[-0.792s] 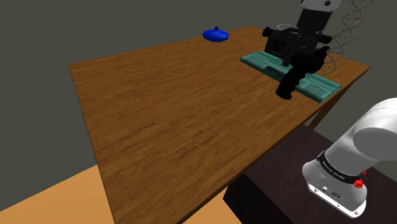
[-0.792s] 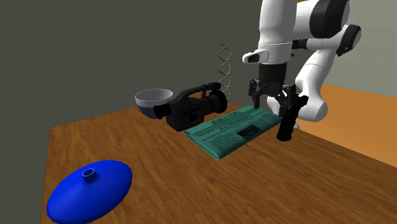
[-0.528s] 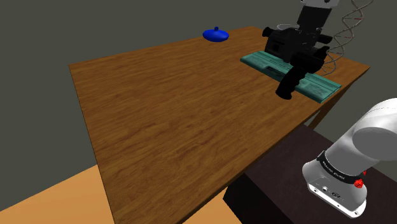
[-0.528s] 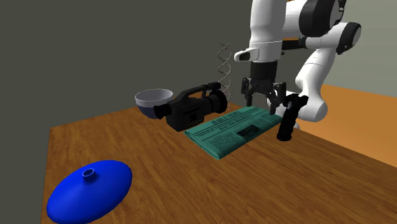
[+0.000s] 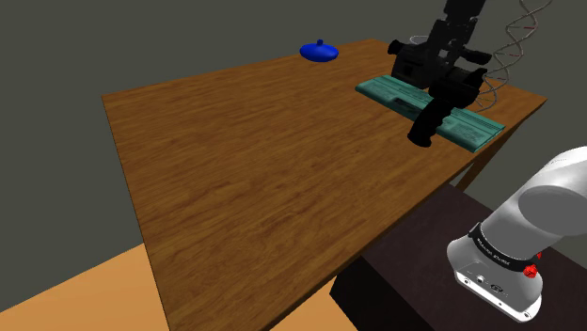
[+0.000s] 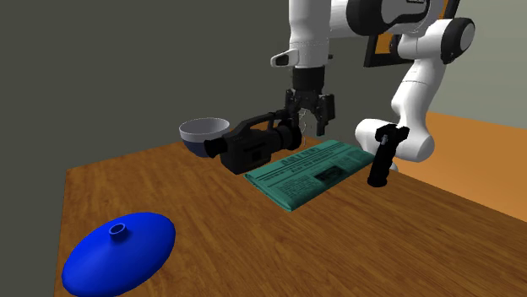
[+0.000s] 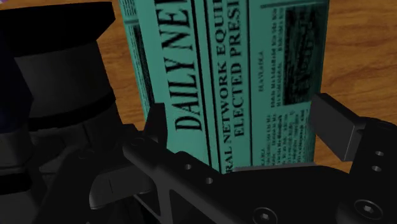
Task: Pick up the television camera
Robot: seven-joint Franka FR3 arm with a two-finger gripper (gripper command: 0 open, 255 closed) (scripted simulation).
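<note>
television camera (image 6: 253, 145) lies against a teal newspaper (image 6: 308, 173); pincer (image 6: 309, 121) hangs spread wide, empty, just above one end.

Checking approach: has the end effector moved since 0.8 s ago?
Yes. In the second exterior view the end effector has shifted left, from over the right end of the newspaper to the lens end of the television camera.

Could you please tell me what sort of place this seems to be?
Probably a plain room in a house: a wooden table carrying a teal newspaper and a bowl, with grey walls and an orange floor.
</note>
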